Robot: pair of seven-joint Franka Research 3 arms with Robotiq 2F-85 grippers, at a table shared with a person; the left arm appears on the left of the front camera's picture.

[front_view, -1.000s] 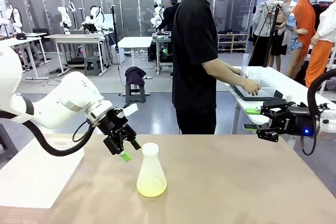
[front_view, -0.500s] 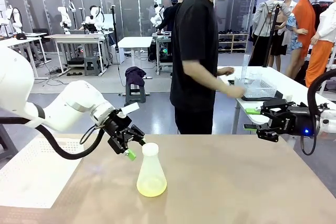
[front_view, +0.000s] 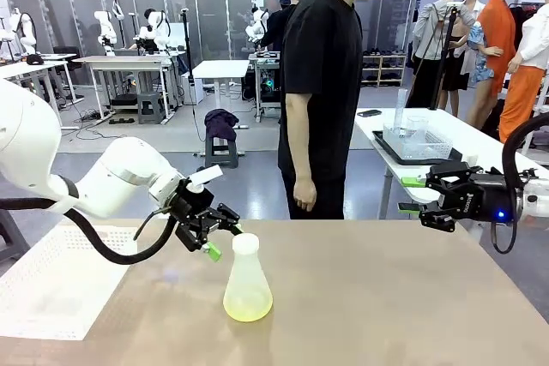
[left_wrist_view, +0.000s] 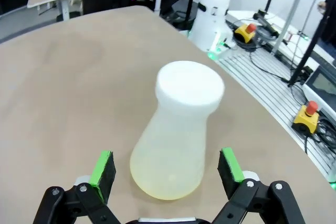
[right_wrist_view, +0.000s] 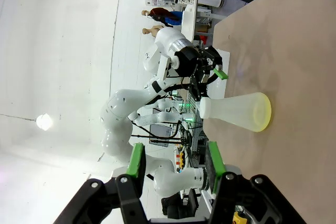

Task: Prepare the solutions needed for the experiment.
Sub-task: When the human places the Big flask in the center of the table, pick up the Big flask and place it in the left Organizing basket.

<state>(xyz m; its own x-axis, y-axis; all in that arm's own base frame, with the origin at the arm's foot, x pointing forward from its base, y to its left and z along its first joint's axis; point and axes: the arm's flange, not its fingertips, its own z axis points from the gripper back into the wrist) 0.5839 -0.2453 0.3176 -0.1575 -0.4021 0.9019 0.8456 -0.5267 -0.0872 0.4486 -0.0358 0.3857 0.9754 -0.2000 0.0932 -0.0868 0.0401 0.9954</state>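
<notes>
Frosted plastic Erlenmeyer flask with yellow-green solution, upright just ahead of left gripper, jaws spread for grasping; right gripper idle, part-open, empty.

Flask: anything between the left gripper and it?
Nothing visible. The left gripper is open, its green pads to either side of the flask with bare table around it. The flask stands upright, yellow-green solution at its bottom.
</notes>
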